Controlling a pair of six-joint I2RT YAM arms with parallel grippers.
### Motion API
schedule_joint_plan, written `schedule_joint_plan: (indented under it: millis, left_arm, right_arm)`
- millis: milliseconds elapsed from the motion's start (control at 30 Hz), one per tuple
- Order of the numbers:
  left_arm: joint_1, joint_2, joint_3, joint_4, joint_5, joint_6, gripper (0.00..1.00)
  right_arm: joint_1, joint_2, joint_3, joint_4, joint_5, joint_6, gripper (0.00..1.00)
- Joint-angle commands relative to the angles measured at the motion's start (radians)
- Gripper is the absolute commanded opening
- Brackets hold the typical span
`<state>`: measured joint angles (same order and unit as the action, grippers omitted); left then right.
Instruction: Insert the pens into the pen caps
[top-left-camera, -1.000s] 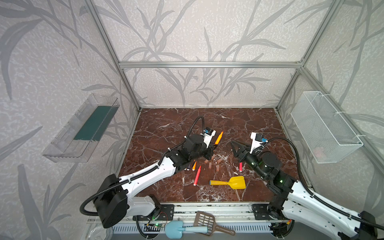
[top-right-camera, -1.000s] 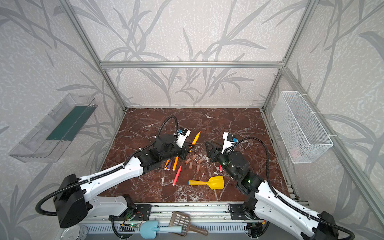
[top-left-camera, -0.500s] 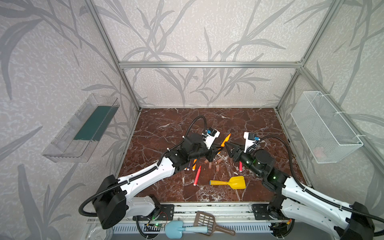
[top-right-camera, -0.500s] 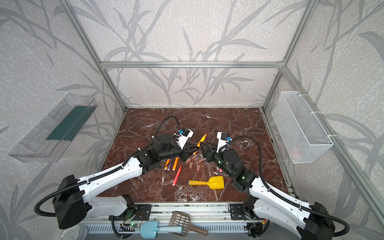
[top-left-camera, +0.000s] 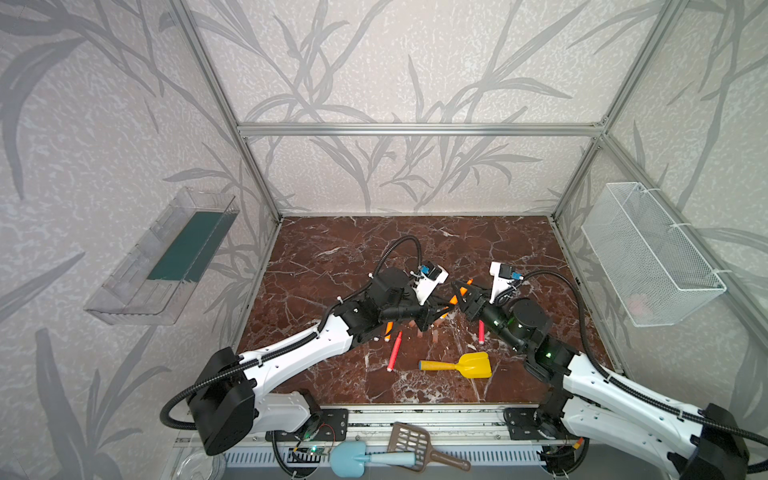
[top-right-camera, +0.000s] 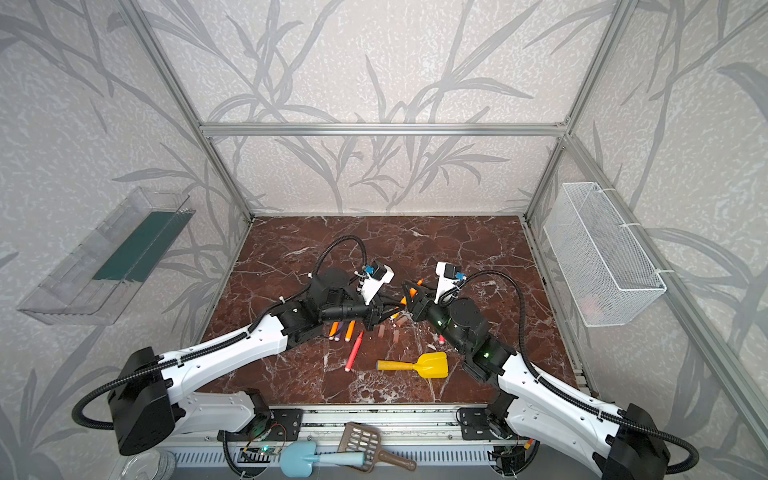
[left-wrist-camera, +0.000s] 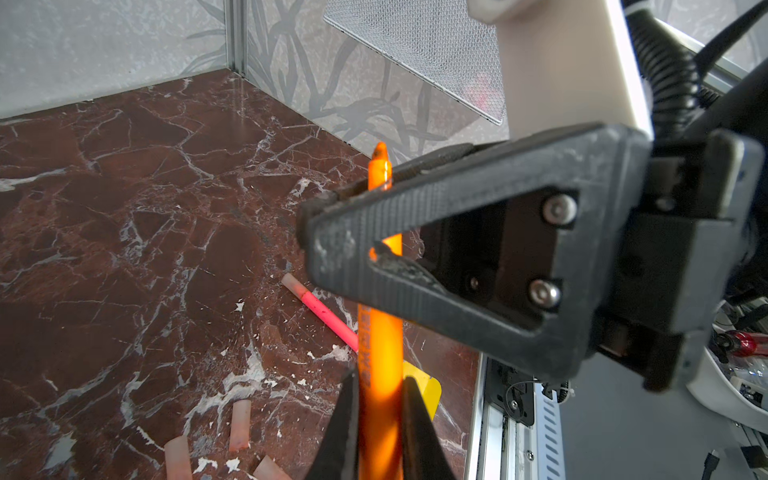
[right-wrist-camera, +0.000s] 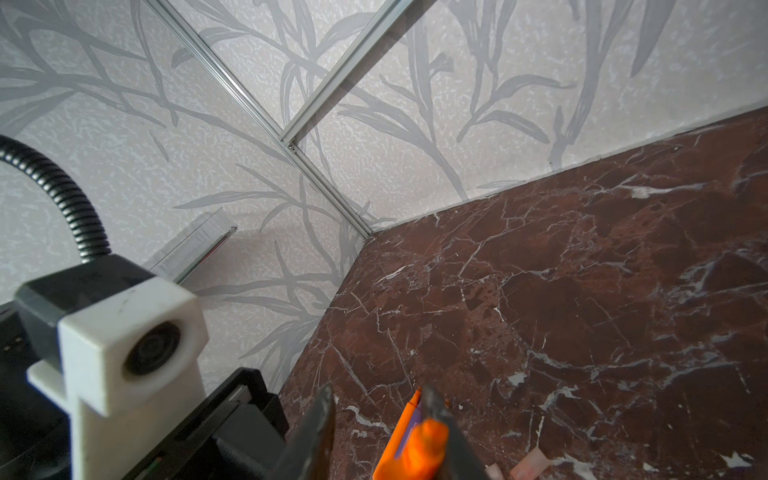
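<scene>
Midway over the brown marble worktop (top-left-camera: 332, 257), you are holding one orange pen (left-wrist-camera: 380, 353) in the air between both arms. Your left jaws are squeezing tight on its lower barrel, their fingers (left-wrist-camera: 343, 424) pressing it from either side in the left wrist view. Your right jaws are standing narrowly apart around the pointed end of the same pen: in the right wrist view one finger (right-wrist-camera: 434, 409) is lying against the orange barrel, while a gap is showing on the other side. In both top views the pen is bridging the space between the two arms, clear of the worktop, its pointed tip showing bare. Below your left arm two more orange pens (top-right-camera: 333, 329) and a purple pen (top-right-camera: 341, 332) are lying side by side, with a red-pink pen (top-left-camera: 394, 351) just in front of them. Another red-pink pen (top-left-camera: 481, 331) is lying beside your right arm. Several loose pen caps (top-right-camera: 381, 330) are lying on the marble beneath the meeting jaws. Nearer the front edge a yellow toy shovel (top-left-camera: 457, 365) is resting flat, its blade pointing toward your right arm's side.
</scene>
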<state>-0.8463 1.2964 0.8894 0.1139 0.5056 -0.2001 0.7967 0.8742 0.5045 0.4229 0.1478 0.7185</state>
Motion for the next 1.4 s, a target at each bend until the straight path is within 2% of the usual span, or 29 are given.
schedule_joint_plan:
  millis: [0,67,100,167,300,433,500,633,733,1000,1033,1067,1200,1233,1300,1367]
  left_arm:
    - [-0.011,0.017,0.031,-0.002,0.022,0.045,0.0]
    - [-0.016,0.024,0.037,-0.007,0.02,0.053,0.0]
    - [-0.017,0.027,0.038,-0.008,0.015,0.054,0.03]
    - [-0.017,0.034,0.037,0.001,0.009,0.055,0.15]
    - [-0.019,0.054,0.037,0.025,0.002,0.049,0.35]
    - [-0.02,0.084,0.049,0.037,0.001,0.041,0.43]
    - [-0.02,0.094,0.053,0.046,-0.001,0.037,0.43]
    - [-0.022,0.106,0.053,0.062,-0.003,0.034,0.41]
    - [-0.023,0.117,0.054,0.072,-0.003,0.032,0.35]
    - [-0.023,0.13,0.042,0.121,-0.026,0.032,0.04]
    - [-0.023,0.129,0.036,0.137,-0.035,0.029,0.0]
    - [-0.023,0.129,0.031,0.143,-0.047,0.03,0.0]
    - [-0.003,0.073,-0.024,0.187,-0.176,0.009,0.0]
    - [0.006,0.047,-0.045,0.197,-0.224,0.004,0.0]
    - [0.011,-0.031,-0.104,0.214,-0.375,0.009,0.0]
    - [0.019,-0.111,-0.187,0.274,-0.504,0.015,0.0]
  right_arm:
    - [-0.007,0.003,0.008,0.042,0.007,0.008,0.22]
    - [-0.007,0.003,0.006,0.042,0.006,0.011,0.15]
    - [-0.007,0.003,0.005,0.043,0.004,0.015,0.12]
    - [-0.007,0.002,-0.004,0.056,-0.002,0.024,0.06]
    - [-0.007,-0.007,-0.035,0.106,-0.02,0.053,0.03]
    - [-0.007,-0.017,-0.033,0.096,-0.073,0.067,0.0]
    - [-0.007,-0.013,-0.039,0.109,-0.083,0.077,0.0]
    - [-0.007,0.003,-0.051,0.139,-0.086,0.098,0.0]
    - [-0.007,0.019,-0.062,0.171,-0.094,0.112,0.0]
    - [-0.007,0.034,-0.103,0.239,-0.079,0.167,0.0]
    - [-0.007,0.035,-0.099,0.233,-0.077,0.166,0.01]
    - [-0.007,0.034,-0.093,0.22,-0.076,0.163,0.07]
    - [-0.007,-0.006,-0.056,0.079,-0.041,0.137,0.45]
    - [-0.007,-0.025,-0.047,0.038,-0.028,0.129,0.52]
    - [-0.007,-0.066,-0.019,-0.077,-0.003,0.117,0.57]
    - [-0.004,-0.117,0.031,-0.255,0.009,0.078,0.57]
